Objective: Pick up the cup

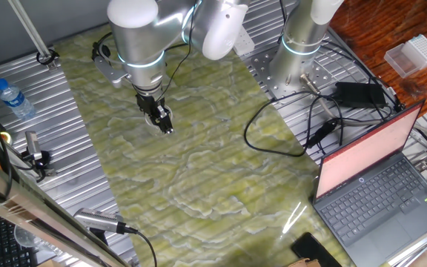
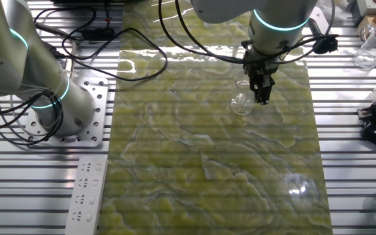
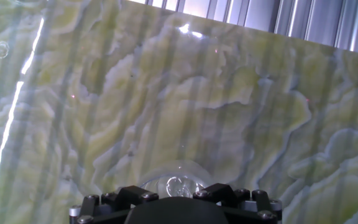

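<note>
The cup (image 2: 240, 103) is small and clear and stands on the green marbled mat. My gripper (image 2: 263, 98) hangs low over the mat at the cup's right side. Its fingers taper close together and appear pinched on the cup's near wall. In the hand view the cup (image 3: 176, 183) shows at the bottom centre, just beyond the black gripper body, and the fingertips are hidden. In one fixed view the gripper (image 1: 164, 124) is near the mat and the cup is too faint to make out.
A second arm's base (image 2: 64, 111) stands left of the mat with cables (image 2: 142, 46). An open laptop (image 1: 380, 178) and a power brick (image 1: 358, 93) are at one side. A water bottle (image 1: 13, 98) lies on the slatted table. Another clear container (image 2: 371, 49) stands off the mat.
</note>
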